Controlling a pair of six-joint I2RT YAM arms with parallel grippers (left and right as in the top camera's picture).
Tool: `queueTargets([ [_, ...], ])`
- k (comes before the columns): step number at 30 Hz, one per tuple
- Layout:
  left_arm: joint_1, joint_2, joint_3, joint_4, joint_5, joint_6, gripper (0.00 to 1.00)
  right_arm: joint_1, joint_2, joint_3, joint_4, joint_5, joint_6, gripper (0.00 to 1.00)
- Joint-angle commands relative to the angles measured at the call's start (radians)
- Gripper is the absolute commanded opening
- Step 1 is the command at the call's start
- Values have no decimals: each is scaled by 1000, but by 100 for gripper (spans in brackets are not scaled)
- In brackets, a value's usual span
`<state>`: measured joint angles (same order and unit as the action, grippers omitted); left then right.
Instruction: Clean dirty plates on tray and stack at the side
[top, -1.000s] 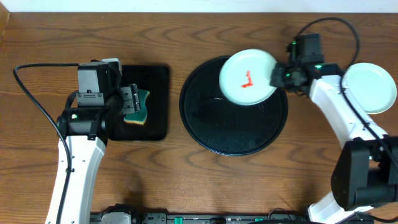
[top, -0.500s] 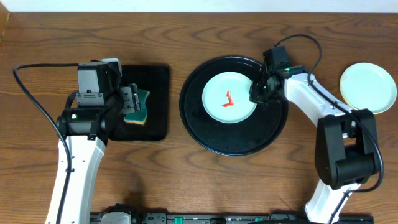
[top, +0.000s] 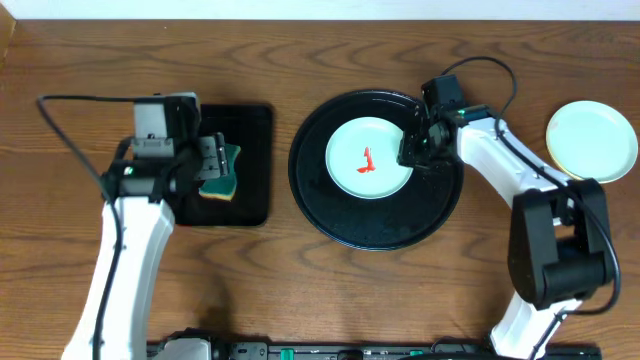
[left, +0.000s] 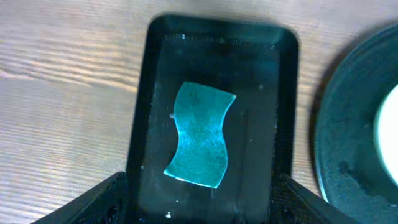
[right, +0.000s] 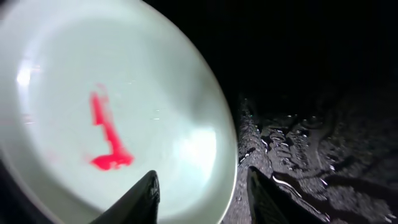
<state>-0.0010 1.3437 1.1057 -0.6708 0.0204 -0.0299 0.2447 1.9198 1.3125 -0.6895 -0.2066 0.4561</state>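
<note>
We see a big round black tray (top: 380, 225) in the middle of the brown bench (top: 300, 290). A pale green plate (top: 345, 175) lies flat on the far part of this tray. It has a red smear (top: 366, 160) in its middle.

The right claw (top: 412, 152) is at the right edge of the plate. In the right wrist view its two fingers (right: 144, 198) stand a little apart. One is over the plate and one is over the wet black tray, and the edge of the plate sits in the gap between them. So this claw is spread and is not pinching the plate.

A second plate (top: 592, 140) lies on the bench to the right of the round tray, well apart from it. It is pale too, and it looks clean.

On the left there is a small black tray (top: 255, 150) with four corners. It lies near the round tray, with a strip of bare bench between the two. A sponge (left: 200, 134) lies flat in the small tray. From the left wrist view its top is blue-green. From above we also see a yellow side on it.

The left claw (left: 199, 186) hangs over the small tray, right above the sponge. Its two fingers are spread wide, one at each side of the small tray in the wrist view. This claw holds nothing. At the right of that view we see part of the round tray and a thin bit of the plate with the smear.
</note>
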Motion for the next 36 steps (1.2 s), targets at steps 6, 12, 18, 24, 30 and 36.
queueTargets([
  [6, 3, 198, -2, 47, -5, -13, 72, -8, -82, 8, -35, 67, -46, 49],
  [12, 3, 305, -2, 84, -6, -13, 72, -1, -72, 8, -47, 131, -77, 49],
  [18, 3, 353, -2, 105, -22, -13, 71, 26, -18, 8, -13, 132, -106, 49],
  [24, 3, 366, -2, 105, -32, -13, 72, 49, 71, 8, 17, 186, -94, 45],
  [30, 3, 366, -2, 105, -32, -13, 71, 50, 143, 8, 28, 200, -86, 27],
  [36, 3, 368, -2, 105, -32, -13, 71, 51, 155, 8, 30, 199, -69, 2],
])
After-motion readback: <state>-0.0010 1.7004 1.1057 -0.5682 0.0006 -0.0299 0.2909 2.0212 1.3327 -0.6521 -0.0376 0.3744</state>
